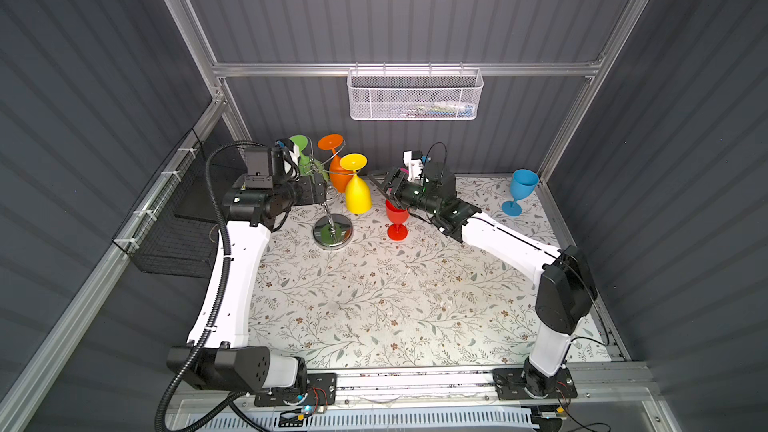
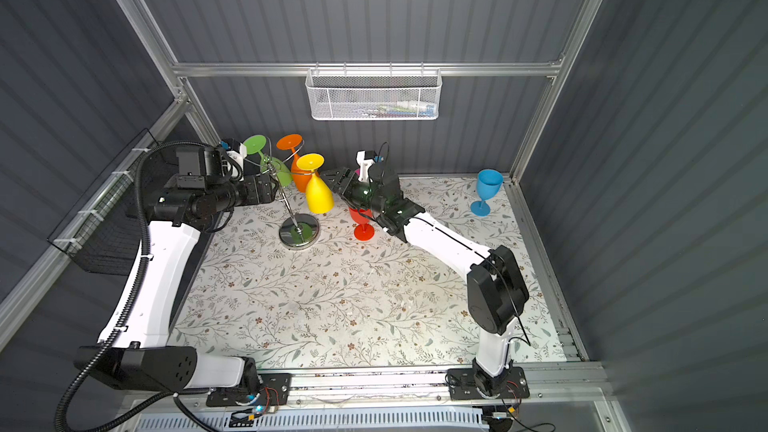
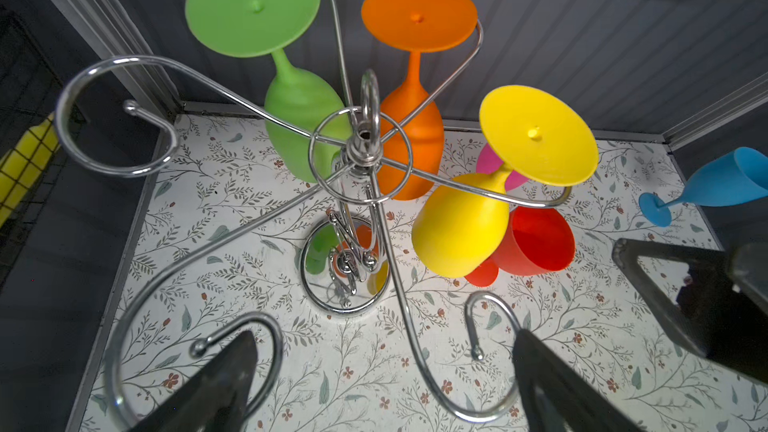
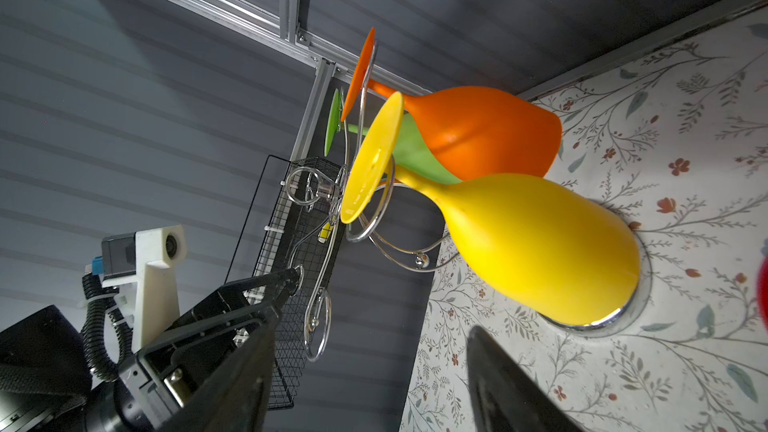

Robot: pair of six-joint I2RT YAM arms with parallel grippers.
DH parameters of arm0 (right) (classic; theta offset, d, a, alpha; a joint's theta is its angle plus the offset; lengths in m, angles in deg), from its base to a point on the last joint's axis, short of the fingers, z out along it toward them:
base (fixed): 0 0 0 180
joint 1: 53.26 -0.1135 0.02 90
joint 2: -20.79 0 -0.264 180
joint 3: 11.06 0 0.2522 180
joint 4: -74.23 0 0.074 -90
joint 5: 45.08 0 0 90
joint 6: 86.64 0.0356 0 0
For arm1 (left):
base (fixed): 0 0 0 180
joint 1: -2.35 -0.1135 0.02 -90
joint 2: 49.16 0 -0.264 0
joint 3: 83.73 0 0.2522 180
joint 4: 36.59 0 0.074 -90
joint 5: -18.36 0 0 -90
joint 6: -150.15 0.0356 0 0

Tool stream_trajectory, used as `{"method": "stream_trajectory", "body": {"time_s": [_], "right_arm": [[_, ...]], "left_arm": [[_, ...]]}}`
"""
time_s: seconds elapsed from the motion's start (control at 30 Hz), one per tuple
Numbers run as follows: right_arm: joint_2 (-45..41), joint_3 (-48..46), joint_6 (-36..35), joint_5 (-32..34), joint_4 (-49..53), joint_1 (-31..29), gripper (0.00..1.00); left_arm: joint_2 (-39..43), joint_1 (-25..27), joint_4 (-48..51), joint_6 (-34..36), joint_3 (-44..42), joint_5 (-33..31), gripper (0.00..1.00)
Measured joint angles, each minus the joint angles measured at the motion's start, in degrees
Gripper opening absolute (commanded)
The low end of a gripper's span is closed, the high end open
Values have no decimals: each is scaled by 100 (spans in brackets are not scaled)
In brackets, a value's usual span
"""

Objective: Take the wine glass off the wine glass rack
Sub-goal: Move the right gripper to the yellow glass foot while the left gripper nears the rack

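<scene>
Left arm [image 1: 245, 251] was angled down; left gripper [image 1: 319, 195] spread wide, empty, at the stem of the shiny chrome wire wine glass rack [image 1: 322, 238], 11 o'clock on the table [image 1: 374, 305]. Right gripper [image 1: 380, 189] released too, at 3 o'clock of the yellow plastic wine glass [image 1: 358, 197] hanging inverted on it.

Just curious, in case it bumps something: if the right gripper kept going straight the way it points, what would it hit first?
Probably the hanging yellow glass, though a bare rack hook might come first; depth is unclear.
</scene>
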Motion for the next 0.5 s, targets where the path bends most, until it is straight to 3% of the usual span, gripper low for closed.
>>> {"method": "stream_trajectory", "body": {"time_s": [0.5], "right_arm": [[-321, -186, -254, 55, 4, 0, 74]], "left_arm": [[-328, 26, 210, 103, 260, -1014, 96]]}}
